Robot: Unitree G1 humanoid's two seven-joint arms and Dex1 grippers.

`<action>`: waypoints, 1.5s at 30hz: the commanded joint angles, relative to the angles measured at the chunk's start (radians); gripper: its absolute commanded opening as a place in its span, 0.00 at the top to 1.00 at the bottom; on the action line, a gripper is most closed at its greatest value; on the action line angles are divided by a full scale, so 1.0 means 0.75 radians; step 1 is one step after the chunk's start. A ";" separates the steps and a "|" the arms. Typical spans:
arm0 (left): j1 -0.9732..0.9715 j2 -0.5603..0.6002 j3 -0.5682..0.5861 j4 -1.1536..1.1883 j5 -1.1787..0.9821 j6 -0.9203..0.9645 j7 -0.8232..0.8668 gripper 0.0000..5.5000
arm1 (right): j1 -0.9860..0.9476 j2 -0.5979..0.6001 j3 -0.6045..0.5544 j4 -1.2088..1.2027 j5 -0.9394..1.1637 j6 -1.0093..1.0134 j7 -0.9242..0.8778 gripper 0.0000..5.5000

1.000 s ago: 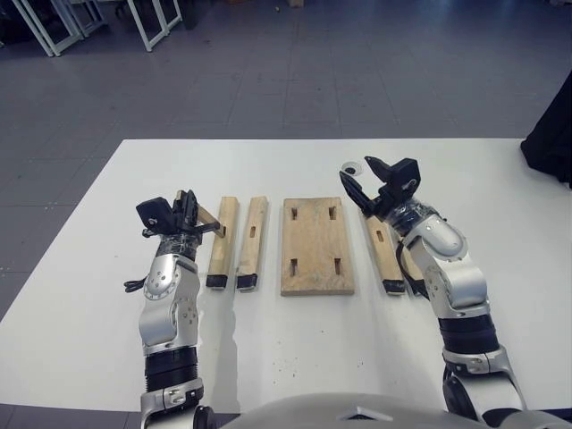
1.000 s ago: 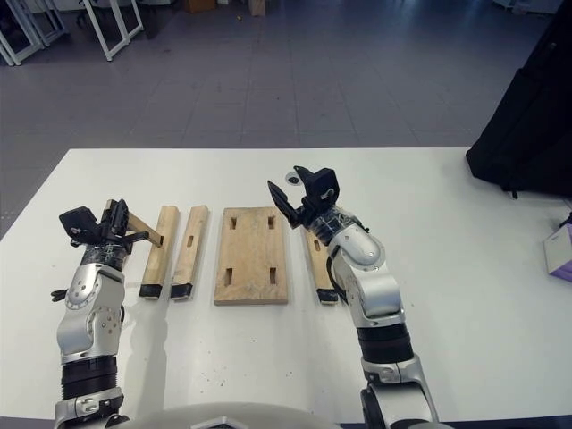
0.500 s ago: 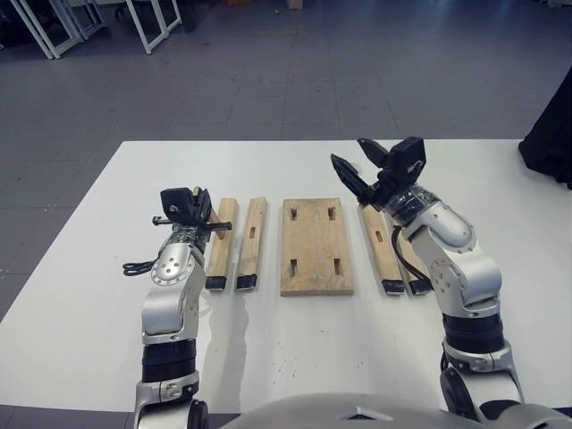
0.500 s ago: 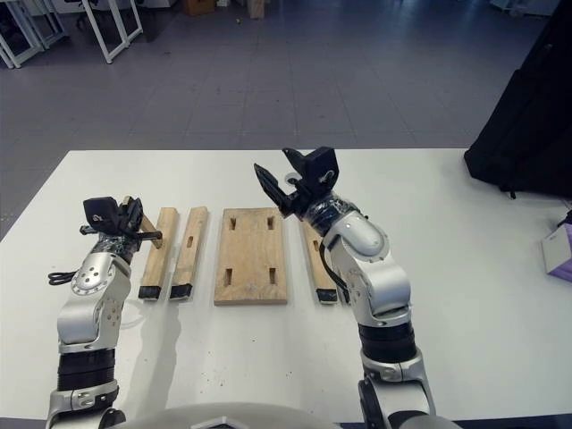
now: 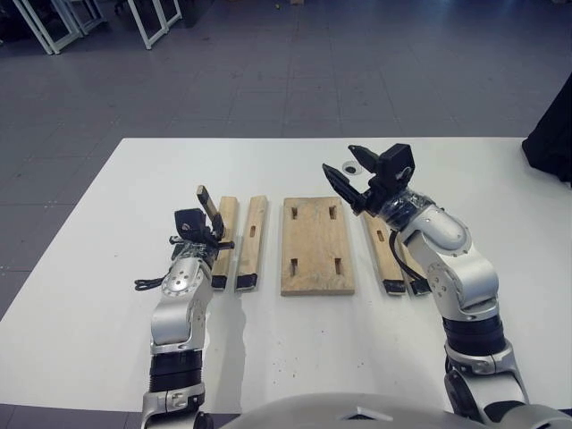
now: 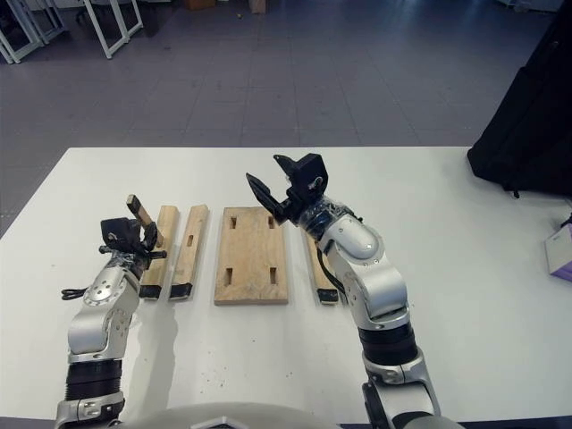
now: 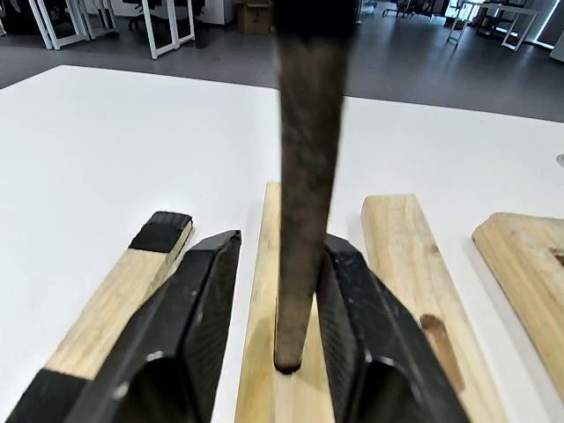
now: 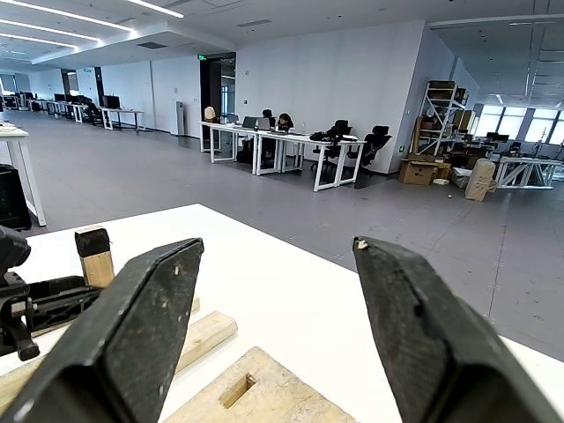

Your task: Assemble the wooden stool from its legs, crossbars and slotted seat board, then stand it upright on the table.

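The slotted seat board [image 5: 316, 244] lies flat mid-table. Two legs [image 5: 223, 239] [image 5: 252, 239] lie to its left, and two more [image 5: 382, 250] lie to its right under my right forearm. My left gripper [image 5: 202, 236] is opening around a dark crossbar [image 5: 206, 200] that stands tilted up. In the left wrist view the crossbar [image 7: 307, 159] has its lower end in a slot of the leg [image 7: 261, 335] between the fingers [image 7: 198, 308]. My right gripper [image 5: 343, 166] hangs open over the board's far right corner, with nothing between its fingers [image 8: 115, 352].
A small white ring [image 5: 358, 165] lies on the table behind my right gripper. A black bag [image 6: 527, 116] stands off the right edge, and a pale box [image 6: 563, 250] sits at the far right. Bare white tabletop [image 5: 295, 340] stretches along the near side.
My left gripper has moved right onto the nearest leg and tipped the crossbar upright. My right gripper has shifted slightly left and up, still over the board's corner.
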 commanded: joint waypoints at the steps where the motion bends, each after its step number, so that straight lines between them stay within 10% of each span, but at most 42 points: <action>1: -0.049 0.007 0.001 -0.090 0.045 -0.024 0.035 0.72 | 0.002 -0.007 0.004 0.007 -0.015 -0.020 0.007 0.44; 30: -0.618 0.144 0.221 0.185 -0.098 0.006 -0.030 0.72 | -0.039 0.004 0.019 0.074 -0.045 -0.094 0.010 0.44; 45: -0.426 0.121 -0.004 0.486 0.006 0.023 -0.143 0.72 | -0.020 -0.020 0.049 0.106 -0.099 -0.185 0.077 0.44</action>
